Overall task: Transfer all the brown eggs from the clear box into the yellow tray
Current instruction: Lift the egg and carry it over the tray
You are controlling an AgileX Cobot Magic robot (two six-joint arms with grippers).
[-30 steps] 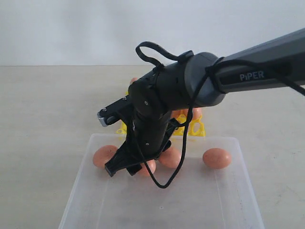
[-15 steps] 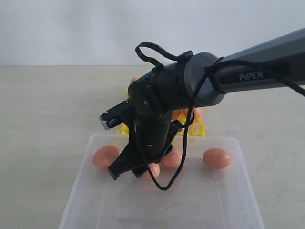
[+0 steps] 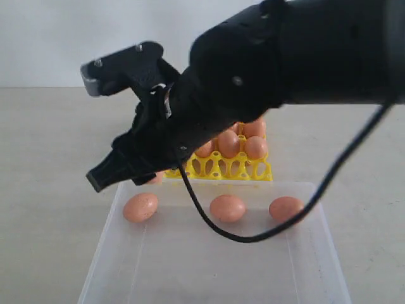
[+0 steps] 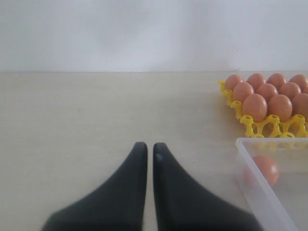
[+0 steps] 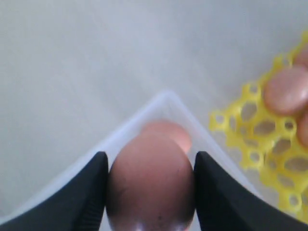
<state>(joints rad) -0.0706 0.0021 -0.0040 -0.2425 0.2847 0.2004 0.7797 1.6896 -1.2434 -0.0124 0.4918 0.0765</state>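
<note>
Clasping a brown egg [image 5: 150,187], right hand [image 5: 150,161] overhangs the clear box [image 5: 166,95] corner.

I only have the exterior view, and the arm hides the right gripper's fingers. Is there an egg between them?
Observer: Yes, the right wrist view shows a brown egg clamped in the right gripper.
Operator: And the left gripper?
Observer: The left gripper is shut, outside the clear box, over the table.
Operator: What's below the held egg?
Observer: A corner of the box, with another egg lying inside.
</note>
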